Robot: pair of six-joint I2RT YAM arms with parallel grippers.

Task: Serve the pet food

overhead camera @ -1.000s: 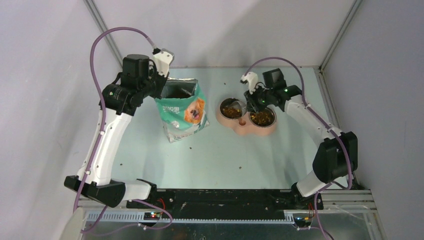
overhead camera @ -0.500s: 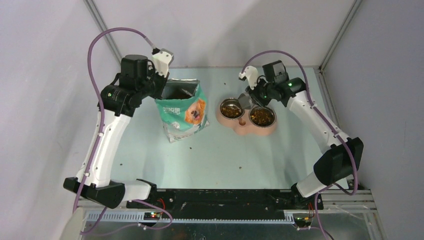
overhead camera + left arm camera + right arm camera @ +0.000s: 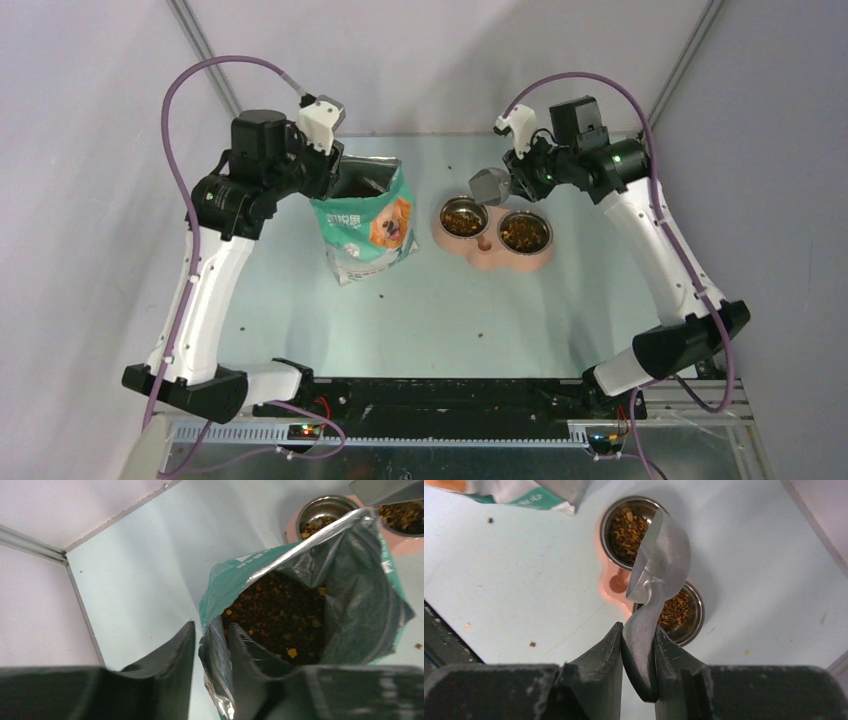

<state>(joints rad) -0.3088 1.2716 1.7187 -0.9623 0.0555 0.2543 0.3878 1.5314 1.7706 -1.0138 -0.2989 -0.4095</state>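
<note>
Pet food fills the open teal bag (image 3: 365, 225), seen as a brown heap (image 3: 280, 610) in the left wrist view. More pet food lies in both steel bowls (image 3: 462, 217) (image 3: 523, 233) of the pink feeder (image 3: 487, 258). My left gripper (image 3: 212, 625) is open and straddles the bag's foil rim (image 3: 220, 680), with a gap at the outer finger. My right gripper (image 3: 638, 626) is shut on the handle of the grey metal scoop (image 3: 664, 555). It holds the scoop (image 3: 491, 186) tilted above the back of the bowls, with no kibble showing in it.
Stray pellets (image 3: 480, 335) dot the pale table in front of the feeder and by the bag (image 3: 381, 295). Grey walls and metal corner posts (image 3: 680, 70) close in the back and sides. The arm bases sit on the black rail (image 3: 440, 395) at the near edge.
My right arm has lifted the scoop up and back from over the left bowl. My left jaws, shut on the bag's rim before, have parted.
</note>
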